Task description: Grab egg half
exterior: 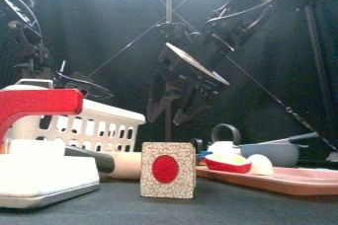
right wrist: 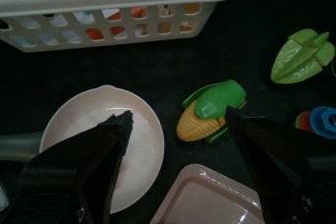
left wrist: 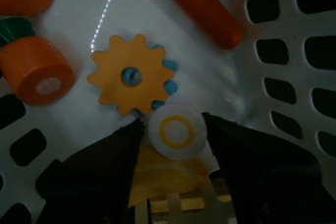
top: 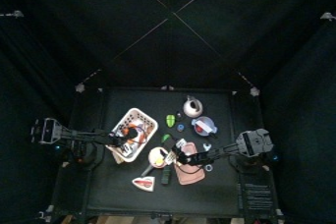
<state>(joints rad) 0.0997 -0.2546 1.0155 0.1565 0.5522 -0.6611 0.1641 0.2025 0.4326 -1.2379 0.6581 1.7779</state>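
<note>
The egg half, white with a yellow yolk, sits between my left gripper's jaws inside the white basket. The jaws do not yet press against its sides. It rests over a yellow piece. In the top view the left gripper is inside the basket at the table's left. My right gripper is open and empty above a pale round pan, near the table's middle.
The basket also holds an orange gear, carrot pieces and an orange stick. A corn cob, a green fruit and a pink tray lie by the right gripper. A red-dotted block stands at the front.
</note>
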